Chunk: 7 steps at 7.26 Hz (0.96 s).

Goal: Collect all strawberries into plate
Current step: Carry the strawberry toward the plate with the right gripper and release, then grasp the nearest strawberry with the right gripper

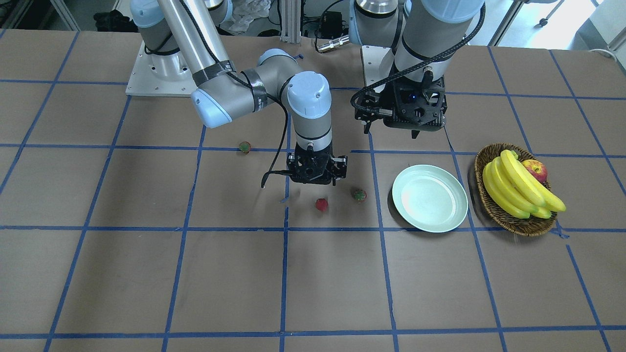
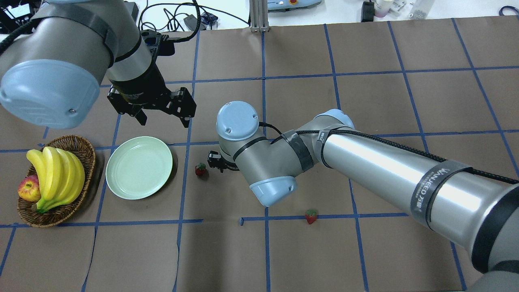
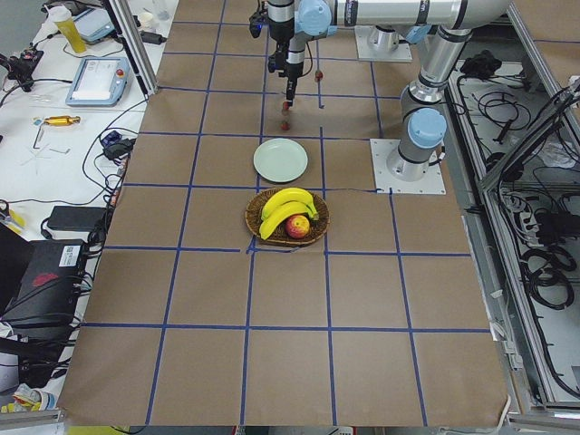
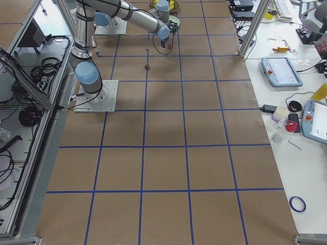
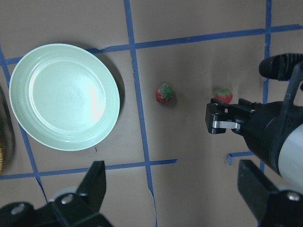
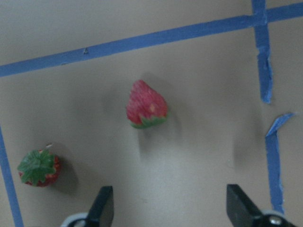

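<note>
three strawberries loose, right gripper closest to the middle one

none of the three is on the plate (image 1: 429,198), which sits bare beside the wicker basket (image 1: 494,210) of bananas. my right gripper (image 1: 317,180) hangs low over the table (image 1: 146,274) with its fingers (image 6: 103,207) spread apart and nothing between them. the middle strawberry (image 6: 147,109) lies just ahead of that opening, off centre toward one finger and not yet between the two. it lies on its side, and its tip-to-cap axis runs roughly across the line joining the fingers. so i judge that a close would pinch its narrower flanks, once i nudge forward over it. a second strawberry (image 6: 39,168) stands cap-up just beside it, on the plate side, near enough that i'd watch the outer finger. the third strawberry (image 1: 244,147) is well apart, on the far side of this arm from the plate. my left gripper (image 5: 173,187) hovers higher up near the plate, fingers apart and empty. it is farther from the berry, so i take this pick with the right arm.
</note>
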### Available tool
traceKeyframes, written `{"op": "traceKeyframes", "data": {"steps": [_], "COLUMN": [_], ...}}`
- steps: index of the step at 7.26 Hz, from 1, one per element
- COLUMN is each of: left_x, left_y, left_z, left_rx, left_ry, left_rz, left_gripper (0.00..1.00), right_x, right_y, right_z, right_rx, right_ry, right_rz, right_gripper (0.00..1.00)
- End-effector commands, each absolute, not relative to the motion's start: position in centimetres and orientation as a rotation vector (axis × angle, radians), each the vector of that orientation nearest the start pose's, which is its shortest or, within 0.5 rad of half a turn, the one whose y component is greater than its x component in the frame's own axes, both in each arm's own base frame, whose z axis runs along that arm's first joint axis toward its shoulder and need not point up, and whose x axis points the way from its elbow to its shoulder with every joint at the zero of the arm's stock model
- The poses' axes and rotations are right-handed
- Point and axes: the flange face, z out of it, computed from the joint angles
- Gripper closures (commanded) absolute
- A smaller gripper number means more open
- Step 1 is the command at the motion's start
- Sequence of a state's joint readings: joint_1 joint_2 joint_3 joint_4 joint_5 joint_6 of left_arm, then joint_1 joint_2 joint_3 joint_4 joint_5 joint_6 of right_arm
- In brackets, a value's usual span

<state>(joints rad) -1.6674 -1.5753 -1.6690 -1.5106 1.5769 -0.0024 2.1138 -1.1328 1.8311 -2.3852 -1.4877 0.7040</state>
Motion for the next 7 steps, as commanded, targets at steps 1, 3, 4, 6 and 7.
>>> {"op": "traceKeyframes", "data": {"steps": [1,3,4,6,7], "left_x": [-17.9,-17.9,-17.9,-17.9,-18.0], "left_y": [-47.2,-47.2,-47.2,-47.2,-47.1], "left_z": [44.4,44.3,44.1,43.9,43.7], "left_rx": [0.149,0.147,0.147,0.144,0.147], "left_ry": [3.129,3.129,3.129,3.128,3.128], "left_rz": [0.067,0.071,0.079,0.083,0.088], "left_gripper": [0.00,0.00,0.00,0.00,0.00], "right_x": [37.2,27.8,26.2,25.8,26.4], "right_y": [-43.5,-39.0,-36.2,-34.8,-34.5], "right_z": [21.2,20.1,18.2,17.0,17.2], "right_rx": [0.264,0.110,0.103,0.105,0.099], "right_ry": [3.153,3.249,3.265,3.261,3.228], "right_rz": [-0.022,0.082,0.156,0.206,0.224], "right_gripper": [0.00,0.00,0.00,0.00,0.17]}}
